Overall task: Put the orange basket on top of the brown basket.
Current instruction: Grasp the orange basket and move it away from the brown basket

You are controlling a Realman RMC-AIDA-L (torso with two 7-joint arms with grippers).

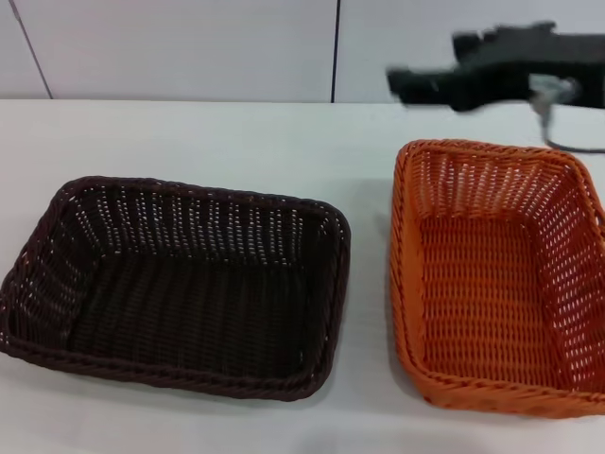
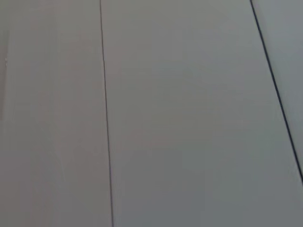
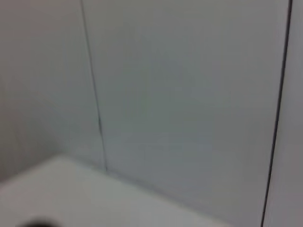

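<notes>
- The orange basket (image 1: 498, 279) sits upright on the white table (image 1: 236, 142), at the robot's right; its right side runs past the edge of the head view.
- It is rectangular, woven in a wicker style, with sloping open-weave walls, a tighter woven floor and a braided rim.
- The brown basket (image 1: 180, 284) stands beside it on the left, apart from it by a strip of bare table, also upright and open upward.
- It has the same shape and weave in dark chocolate brown, with light showing through the gaps in its far wall.
- The right gripper (image 1: 416, 83) hangs above the table beyond the far rim of the orange basket, not touching it; its black body reaches in level from the right, pointing toward the left.
- Whether its jaws are open or closed I cannot tell.
- A dark cable (image 1: 567, 142) loops down behind the orange basket's far right corner.
- The left gripper appears in no view; the left wrist view shows only a grey panelled wall (image 2: 189, 118).
- The right wrist view shows the same kind of wall above a corner of the table.
</notes>
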